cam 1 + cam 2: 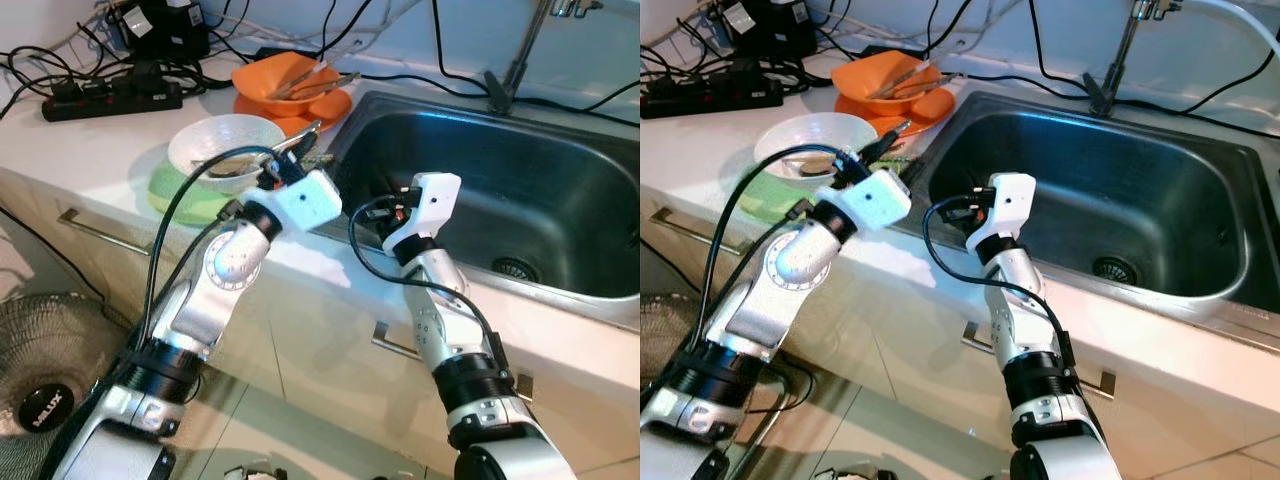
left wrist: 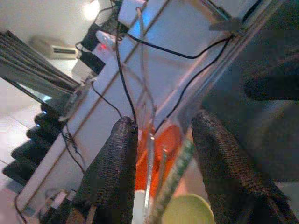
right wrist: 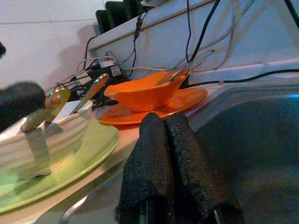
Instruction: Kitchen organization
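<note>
A white bowl (image 1: 228,145) with spoons (image 3: 88,93) in it stands on a green plate (image 1: 180,195) on the counter. Behind it an orange bowl (image 1: 285,78) holding metal utensils (image 1: 318,82) rests on an orange plate (image 1: 325,108). My left gripper (image 2: 163,135) hovers just over the white bowl's sink-side rim, open, pointing toward the orange bowl; thin utensil handles show between its fingers, and I cannot tell if they touch. My right gripper (image 3: 163,126) is shut on nothing, low at the left rim of the steel sink (image 1: 560,190), aimed at the dishes.
A faucet (image 1: 510,70) rises behind the sink. A black power strip (image 1: 110,98) and tangled cables lie along the counter's back. A floor fan (image 1: 40,395) stands at lower left. Cabinet handles (image 1: 100,232) run below the counter edge.
</note>
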Robot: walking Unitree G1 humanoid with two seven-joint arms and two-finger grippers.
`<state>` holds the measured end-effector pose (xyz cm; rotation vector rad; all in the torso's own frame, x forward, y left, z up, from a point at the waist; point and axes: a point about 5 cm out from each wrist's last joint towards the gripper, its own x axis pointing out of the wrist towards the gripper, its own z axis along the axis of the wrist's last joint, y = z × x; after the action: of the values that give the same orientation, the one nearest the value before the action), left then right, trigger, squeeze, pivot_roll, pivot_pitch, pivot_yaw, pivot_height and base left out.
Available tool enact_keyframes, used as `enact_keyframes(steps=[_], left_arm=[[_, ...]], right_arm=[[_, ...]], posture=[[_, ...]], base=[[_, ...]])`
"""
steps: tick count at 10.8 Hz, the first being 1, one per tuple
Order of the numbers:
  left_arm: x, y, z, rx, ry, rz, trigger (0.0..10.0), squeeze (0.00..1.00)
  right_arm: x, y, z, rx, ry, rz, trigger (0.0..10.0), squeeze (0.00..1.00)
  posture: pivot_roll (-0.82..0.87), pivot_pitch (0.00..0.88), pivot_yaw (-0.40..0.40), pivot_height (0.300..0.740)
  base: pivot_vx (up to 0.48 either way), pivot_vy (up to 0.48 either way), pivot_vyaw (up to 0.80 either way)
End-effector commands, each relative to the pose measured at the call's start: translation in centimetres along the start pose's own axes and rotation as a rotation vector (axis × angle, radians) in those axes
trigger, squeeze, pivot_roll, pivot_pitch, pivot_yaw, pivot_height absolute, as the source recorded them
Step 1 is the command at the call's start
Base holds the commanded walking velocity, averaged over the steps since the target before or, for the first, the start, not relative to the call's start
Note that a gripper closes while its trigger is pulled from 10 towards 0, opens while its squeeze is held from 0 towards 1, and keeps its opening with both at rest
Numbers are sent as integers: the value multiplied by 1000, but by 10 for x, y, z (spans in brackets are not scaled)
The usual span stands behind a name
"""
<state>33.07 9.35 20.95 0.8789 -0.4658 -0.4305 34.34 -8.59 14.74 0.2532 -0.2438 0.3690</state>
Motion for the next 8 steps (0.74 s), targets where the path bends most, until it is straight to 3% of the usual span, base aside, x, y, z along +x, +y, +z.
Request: enact_keyframes(steps=[1,3,5,6,8], left_arm=[[2,1,4,25,-10,-9,10000,0],[2,-6,10,5,-15,-23,10000,0],[3,-7,9,11,-3,-35,10000,0],[4,-9,9,22,-2,-40,10000,0],[5,-11,9,31,-7,-54,10000,0]], right_arm=[[4,-6,9,-14,-33,-22,10000,0],[4,-28,16,-66,-37,-103,10000,0],[6,-41,24,-109,-42,-151,10000,0],[7,-46,27,-106,-46,-177,10000,1000],[8,-50,28,-117,-37,-192,10000,1000]], posture=[[55,18,28,740],[54,29,28,740],[53,30,30,740],[53,29,29,740],[56,30,28,740]], base=[[0,0,0],[0,0,0],[0,0,0],[0,0,0],[0,0,0]])
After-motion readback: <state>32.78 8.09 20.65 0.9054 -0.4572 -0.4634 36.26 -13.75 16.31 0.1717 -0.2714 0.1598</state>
